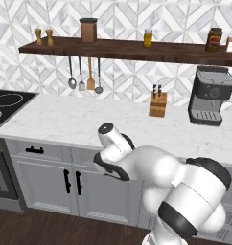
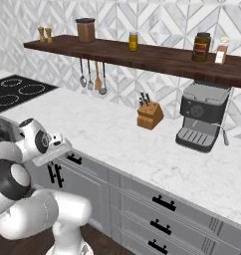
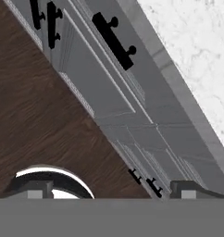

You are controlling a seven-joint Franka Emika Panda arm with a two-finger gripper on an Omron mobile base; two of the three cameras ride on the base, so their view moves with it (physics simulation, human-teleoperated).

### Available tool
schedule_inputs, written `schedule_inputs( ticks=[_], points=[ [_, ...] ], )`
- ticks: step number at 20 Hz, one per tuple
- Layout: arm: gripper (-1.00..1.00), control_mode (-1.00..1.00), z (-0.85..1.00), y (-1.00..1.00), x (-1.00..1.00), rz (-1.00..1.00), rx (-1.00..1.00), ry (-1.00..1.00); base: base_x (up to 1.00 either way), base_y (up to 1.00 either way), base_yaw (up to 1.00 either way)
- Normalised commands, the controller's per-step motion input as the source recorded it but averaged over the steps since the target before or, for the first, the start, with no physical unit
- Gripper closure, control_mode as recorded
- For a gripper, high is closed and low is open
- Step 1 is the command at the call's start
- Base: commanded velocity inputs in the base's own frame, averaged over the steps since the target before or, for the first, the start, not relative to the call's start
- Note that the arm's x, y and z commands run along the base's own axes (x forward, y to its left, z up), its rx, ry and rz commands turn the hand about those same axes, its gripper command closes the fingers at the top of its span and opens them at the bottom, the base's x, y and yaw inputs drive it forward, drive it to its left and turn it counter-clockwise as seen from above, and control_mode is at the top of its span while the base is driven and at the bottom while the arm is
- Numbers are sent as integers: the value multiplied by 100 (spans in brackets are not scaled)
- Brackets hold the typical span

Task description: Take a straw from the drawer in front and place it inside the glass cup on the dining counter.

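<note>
drawer [image 3: 115,78] shut under the white counter [image 1: 75,119], black bar handle [image 3: 115,40] across its front | gripper [image 3: 107,190] spread wide, empty, facing drawer front | around: cabinet doors [image 1: 72,184], knife block [image 1: 157,104], coffee machine [image 1: 211,95], stovetop [image 1: 5,105]

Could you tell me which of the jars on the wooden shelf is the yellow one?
The small yellow jar in the middle of the shelf; the canister left of it is brown, the jar to the right dark with a label.
</note>
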Motion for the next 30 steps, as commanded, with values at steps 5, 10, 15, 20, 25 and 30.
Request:
schedule_inputs(
  ticks=[5,10,15,20,25,30],
  points=[
    [-100,-100,-54,63,69,13,-41,3,0,0,0],
    [-100,-100,-55,41,42,7,-25,-9,0,0,0],
    [-100,-100,-54,9,35,5,-16,-18,0,0,0],
    [-100,-100,-40,2,26,4,-16,-21,0,0,0],
    [-100,-100,-2,0,37,4,-9,-17,0,0,0],
    [-100,-100,0,-4,37,6,-2,0,0,0,0]
  ],
)
